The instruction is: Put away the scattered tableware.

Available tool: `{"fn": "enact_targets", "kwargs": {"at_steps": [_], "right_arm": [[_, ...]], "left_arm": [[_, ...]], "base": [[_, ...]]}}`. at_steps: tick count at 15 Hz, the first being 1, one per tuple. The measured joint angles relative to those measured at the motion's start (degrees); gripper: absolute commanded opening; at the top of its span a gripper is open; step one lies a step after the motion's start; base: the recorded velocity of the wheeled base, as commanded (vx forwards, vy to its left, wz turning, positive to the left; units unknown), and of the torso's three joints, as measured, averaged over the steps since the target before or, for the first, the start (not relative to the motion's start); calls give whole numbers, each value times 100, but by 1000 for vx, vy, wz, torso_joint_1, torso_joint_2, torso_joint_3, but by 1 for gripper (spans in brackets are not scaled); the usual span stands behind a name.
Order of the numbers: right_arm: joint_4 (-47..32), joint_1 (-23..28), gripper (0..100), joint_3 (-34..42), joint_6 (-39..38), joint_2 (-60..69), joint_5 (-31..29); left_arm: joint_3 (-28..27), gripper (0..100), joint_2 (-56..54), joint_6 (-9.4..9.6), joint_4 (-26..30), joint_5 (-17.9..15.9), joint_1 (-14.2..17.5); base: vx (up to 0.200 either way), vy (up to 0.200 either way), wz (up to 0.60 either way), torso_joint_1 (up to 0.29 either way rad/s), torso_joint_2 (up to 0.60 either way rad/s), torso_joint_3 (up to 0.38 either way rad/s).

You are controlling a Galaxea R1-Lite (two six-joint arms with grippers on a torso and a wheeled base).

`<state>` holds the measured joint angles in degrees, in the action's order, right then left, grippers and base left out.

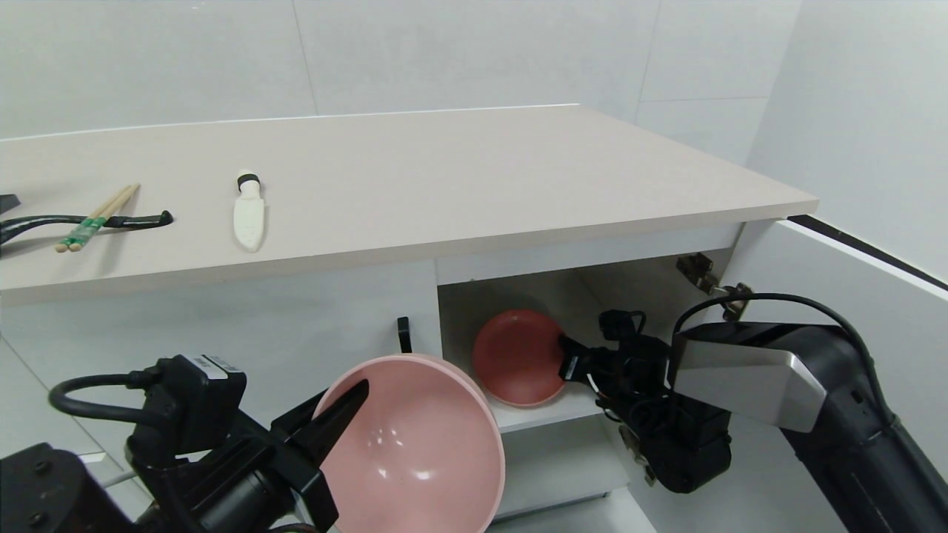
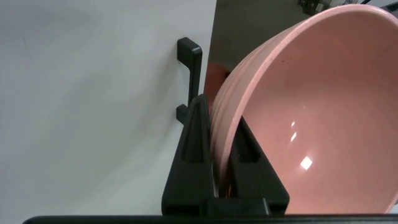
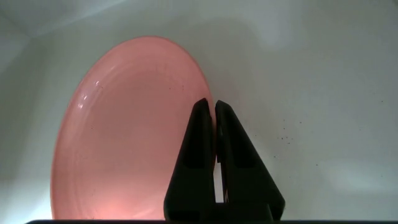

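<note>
Two pieces are held at once. Nearest, on the left, the pink bowl [image 1: 422,444] is pinched by its rim in the left gripper [image 2: 219,118], one finger inside and one outside. It is held tilted in front of the closed cabinet door, just beside the black handle [image 1: 404,334].

Farther in and to the right, the right gripper [image 3: 214,109] is clamped on the rim of the red plate [image 1: 518,355]. The plate is inside the open cabinet, tilted over the shelf [image 1: 533,418]; whether it already bears on the shelf cannot be told.

Step judged: plate being stowed, bowl queued. Next, the plate is to be released and the right arm backed out, since the opening is blocked for the bowl. Side room is limited by the open door [image 1: 852,274] on the right.

Farthest, on the countertop [image 1: 481,170], chopsticks [image 1: 96,218], a black-handled utensil [image 1: 144,220] and a white utensil [image 1: 249,215] are left to be collected.
</note>
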<state>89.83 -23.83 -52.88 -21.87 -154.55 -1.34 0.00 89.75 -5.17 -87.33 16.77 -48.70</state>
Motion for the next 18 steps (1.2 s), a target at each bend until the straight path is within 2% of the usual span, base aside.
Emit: {"fn": "enact_targets", "kwargs": {"at_steps": [7,10,12,18], "right_arm": [[9,11,100,-117,80,-93,-18],[5,40,100,106,146,56,-24],[11,-6,100,558,146,463,-22],[13,-447,100,3012,178,2815,-18]], "left_arm": [[0,0,9,0,-1,0,0],[0,0,16,0,-1,-2,0],[0,0,28,0,2,0,0],[0,0,110,0,7,6,-2]], "base": [[0,0,0,0,0,0],[0,0,0,0,0,0],[0,0,0,0,0,0],[0,0,0,0,0,0]]}}
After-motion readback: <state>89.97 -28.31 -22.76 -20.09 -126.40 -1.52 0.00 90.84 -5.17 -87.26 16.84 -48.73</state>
